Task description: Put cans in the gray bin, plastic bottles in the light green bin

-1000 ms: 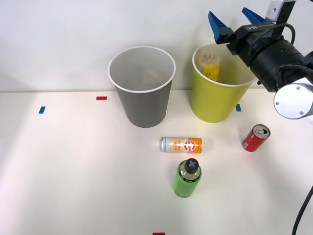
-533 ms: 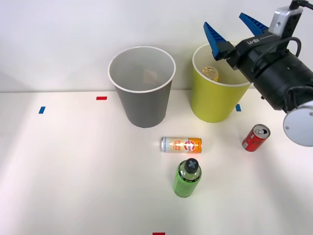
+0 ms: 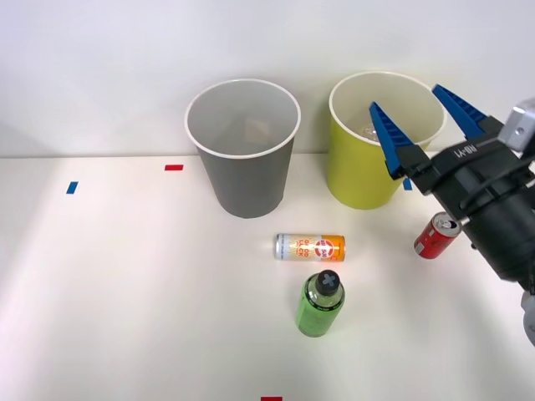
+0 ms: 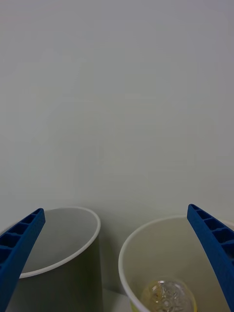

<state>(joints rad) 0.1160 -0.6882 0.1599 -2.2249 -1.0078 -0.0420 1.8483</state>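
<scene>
Two cans [image 3: 309, 247] [image 3: 437, 236], two bottles [image 3: 321, 303] [image 4: 166, 296], two bins [image 3: 242, 147] [image 3: 361, 171] and one hand [image 3: 428, 119].

1. The right gripper [image 3: 426, 117] is showing two blue, ribbed, tapering fingers [image 3: 388, 134] at the frame's right.
2. A black wrist housing [image 3: 489, 209] is bearing white lettering.
3. A grey-white block [image 3: 524, 124] is sitting at the right edge.
</scene>
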